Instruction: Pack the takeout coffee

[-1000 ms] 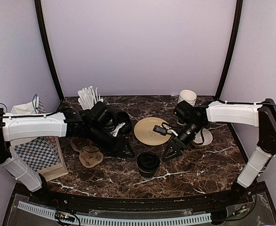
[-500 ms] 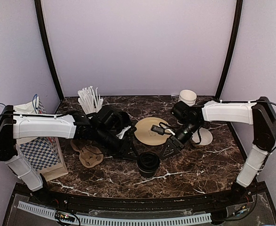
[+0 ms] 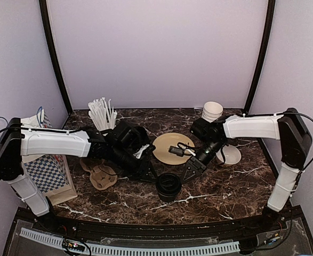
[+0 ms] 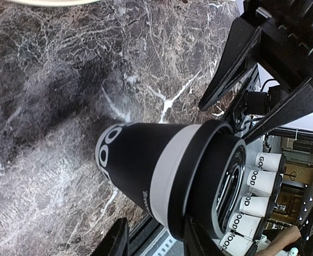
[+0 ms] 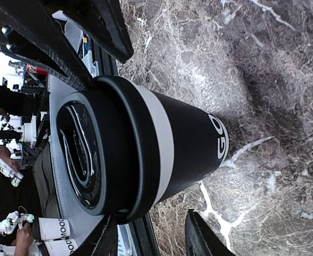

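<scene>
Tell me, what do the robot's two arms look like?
Both the left arm and right arm have smooth white tube-like shells joined by chunky black joints. A thin black cable runs along each. They end in black, wedge-shaped jaws.

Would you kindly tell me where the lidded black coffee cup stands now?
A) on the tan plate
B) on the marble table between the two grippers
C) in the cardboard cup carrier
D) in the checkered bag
B: the cup stands upright on the marble table, with the left gripper and the right gripper on either side.
</scene>
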Controlling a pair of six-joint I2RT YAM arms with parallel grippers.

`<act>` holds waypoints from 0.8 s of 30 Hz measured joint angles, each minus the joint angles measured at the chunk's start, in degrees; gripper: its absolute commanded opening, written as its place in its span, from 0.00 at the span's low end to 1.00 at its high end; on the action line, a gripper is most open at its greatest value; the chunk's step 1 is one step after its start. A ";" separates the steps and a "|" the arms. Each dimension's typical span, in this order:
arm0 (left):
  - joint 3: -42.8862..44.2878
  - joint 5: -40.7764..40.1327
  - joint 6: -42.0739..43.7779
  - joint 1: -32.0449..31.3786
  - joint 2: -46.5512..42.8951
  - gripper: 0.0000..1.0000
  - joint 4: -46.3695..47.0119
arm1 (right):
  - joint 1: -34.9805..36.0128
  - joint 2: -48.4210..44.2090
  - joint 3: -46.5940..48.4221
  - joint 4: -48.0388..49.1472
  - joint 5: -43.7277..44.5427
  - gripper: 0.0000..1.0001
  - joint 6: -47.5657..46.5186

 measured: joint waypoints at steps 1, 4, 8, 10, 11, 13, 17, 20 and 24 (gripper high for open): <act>0.09 0.09 0.04 0.15 0.31 0.37 0.31 | 0.02 0.26 0.07 -0.33 -0.07 0.42 0.04; 0.20 0.04 0.24 0.26 0.42 0.34 0.35 | 0.11 0.57 0.28 -0.92 -0.09 0.42 0.37; 0.59 0.09 0.52 0.33 1.09 0.30 0.20 | 0.09 1.42 0.81 -1.64 0.22 0.38 1.55; 1.05 0.31 0.79 0.33 1.64 0.28 -0.15 | 0.09 1.88 1.07 -2.05 0.22 0.35 2.25; 1.36 0.46 0.98 0.33 1.92 0.27 -0.39 | 0.09 2.12 1.29 -2.49 0.15 0.33 2.80; 1.62 0.74 1.29 0.39 2.43 0.26 -0.70 | 0.09 2.86 1.81 -3.30 -0.11 0.30 3.72; 1.62 1.55 1.44 0.66 3.74 0.26 -0.59 | -0.07 4.79 3.10 -5.29 -2.23 0.26 5.31; 1.60 2.40 1.44 0.85 4.20 0.26 -0.26 | -0.26 6.03 3.89 -6.88 -3.61 0.25 6.10; 1.70 3.08 1.49 1.07 4.44 0.27 -0.20 | -0.37 6.69 4.57 -8.15 -4.35 0.27 5.90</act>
